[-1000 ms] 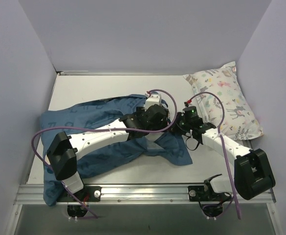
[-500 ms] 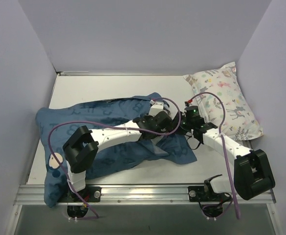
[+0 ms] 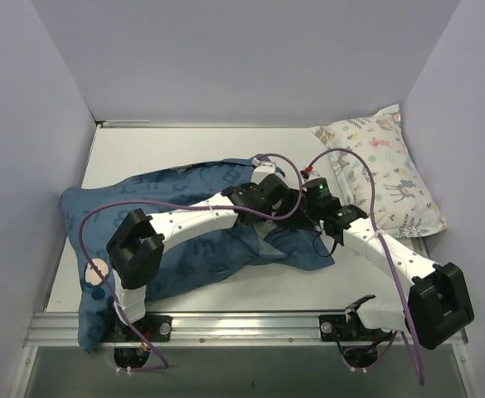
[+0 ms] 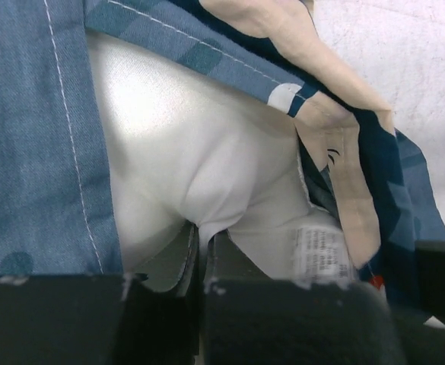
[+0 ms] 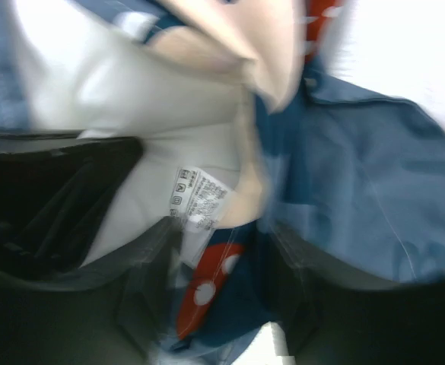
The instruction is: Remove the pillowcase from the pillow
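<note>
The navy pillowcase lies across the left and middle of the table, its open end at the middle. In the left wrist view the white pillow bulges out of the pillowcase. My left gripper is shut on a pinch of the pillow's white fabric beside the care label. My right gripper stands open at the same opening. Between its spread fingers lies the pillowcase edge with the red dotted bow, and the label is just ahead. Both grippers meet near the middle of the table.
A white pillow printed with animals and leaves leans at the back right corner. Grey walls enclose the table on three sides. A metal rail runs along the near edge by the arm bases.
My left gripper has gone from open to shut, pinching the pillow. My right gripper has gone from shut to open, and its arm has shifted slightly toward the front right.
</note>
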You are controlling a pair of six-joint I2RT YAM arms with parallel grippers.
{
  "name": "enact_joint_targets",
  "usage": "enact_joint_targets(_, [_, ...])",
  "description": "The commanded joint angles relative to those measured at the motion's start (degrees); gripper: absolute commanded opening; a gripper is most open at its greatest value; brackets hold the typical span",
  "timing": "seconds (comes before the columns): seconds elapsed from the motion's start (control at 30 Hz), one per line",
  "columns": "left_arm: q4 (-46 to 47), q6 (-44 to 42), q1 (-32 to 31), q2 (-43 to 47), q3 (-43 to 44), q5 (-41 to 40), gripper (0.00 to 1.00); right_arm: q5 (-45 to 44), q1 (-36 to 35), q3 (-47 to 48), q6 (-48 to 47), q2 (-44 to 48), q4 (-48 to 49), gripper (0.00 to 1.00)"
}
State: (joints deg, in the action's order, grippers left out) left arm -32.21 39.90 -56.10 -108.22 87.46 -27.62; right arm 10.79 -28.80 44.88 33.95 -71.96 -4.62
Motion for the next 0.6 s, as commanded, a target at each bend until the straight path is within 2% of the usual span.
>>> enact_joint_targets(0.0, [-0.9, -1.0, 2.4, 0.0, 1.4, 0.1, 0.0, -8.0, -0.8, -1.1, -2.1, 2.6, -6.2, 0.42])
enact_joint_targets(0.1, [-0.8, -1.5, 3.4, 2.6, 1.2, 0.2, 0.0, -9.2, 0.1, -3.7, -2.5, 4.0, -7.0, 0.14])
enact_joint_targets(0.13, [-0.8, -1.6, 4.6, 3.1, 1.2, 0.3, 0.0, -10.0, 0.4, -4.1, -2.6, 4.5, -7.2, 0.11])
enact_joint_targets(0.3, [0.3, -2.2, 9.0, 9.9, -0.7, 1.9, 0.0, -8.4, 4.0, -6.8, -2.6, 6.2, -7.5, 0.03])
enact_joint_targets(0.4, [1.2, -3.2, 10.8, 13.5, -0.9, 2.7, 0.0, -7.9, 6.0, -7.8, -2.8, 6.1, -7.1, 0.02])
enact_joint_targets(0.57, [2.4, -3.2, 14.1, 18.4, -1.7, 8.5, 0.0, -6.6, 7.3, -8.1, -1.9, 2.7, -4.4, 0.0])
